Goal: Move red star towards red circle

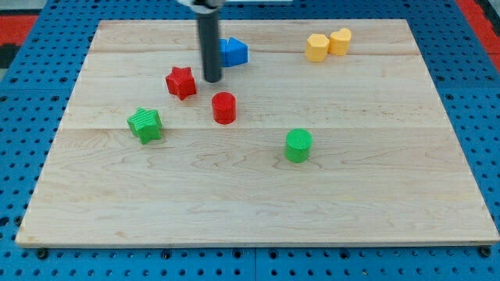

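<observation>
My tool, a bare rod tip (212, 79) gripping nothing, right of red star (180, 82): pushing risks driving it from red circle (224, 107).

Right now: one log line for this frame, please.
tip right of red star, no contact | red circle below-right of star, apart | blue block behind rod | push pending

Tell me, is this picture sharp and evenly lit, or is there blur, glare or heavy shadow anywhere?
Camera view: lighting is soft and even, with no glare on the wooden board. Blocks such as the red star and red circle look sharp and cast only faint shadows. The rod's top blurs at the view's top edge; my tip is blurred too, partly hiding the blue block.
</observation>
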